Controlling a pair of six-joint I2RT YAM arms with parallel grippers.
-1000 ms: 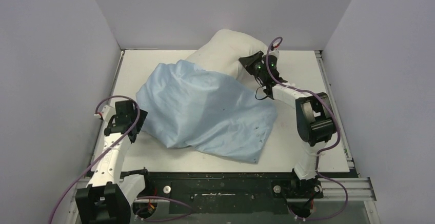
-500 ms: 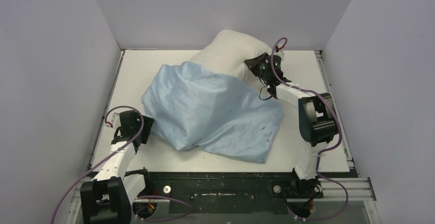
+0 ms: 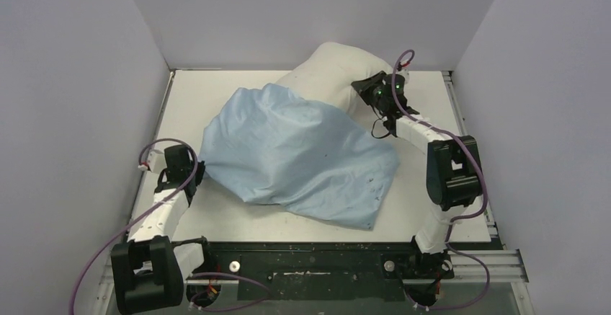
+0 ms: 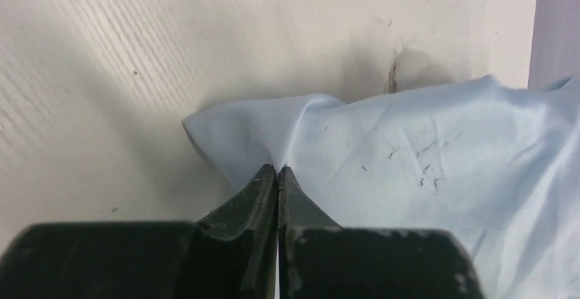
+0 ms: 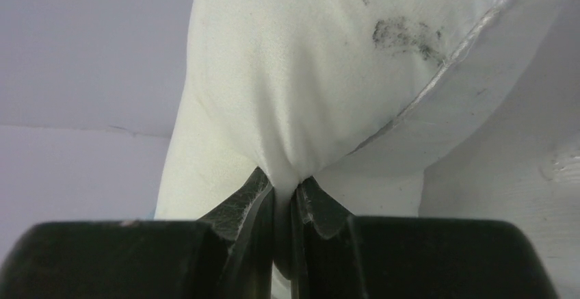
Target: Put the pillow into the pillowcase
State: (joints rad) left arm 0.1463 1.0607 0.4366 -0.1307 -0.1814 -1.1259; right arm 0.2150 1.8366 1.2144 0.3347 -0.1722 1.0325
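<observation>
**Two hands clamped, one on each fabric**

The large plump off-white pillow (image 3: 333, 68) lies at the far side of the white table (image 3: 209, 95), its upper end raised near the back wall. The thin, wrinkled light-blue pillowcase (image 3: 295, 153) spreads across the middle of the table and covers the pillow's near part. Whether that part is inside the sack or only under it cannot be told from above. The bare far end of the pillow stands clear of the blue cloth.

The left hand (image 4: 277, 172), low at the left edge of the table, has its fingers pressed together on a corner fold of the pillowcase. The cloth puckers where the tips meet.

The right hand (image 5: 282, 181), reaching to the far right of the pillow, is clamped on a pinch of the off-white fabric just below a seam, and the fabric bunches between the fingers. A dark smudge (image 5: 405, 35) marks the pillow above the grip. Small dark specks (image 4: 424, 159) dot the pillowcase near the left hand.
</observation>
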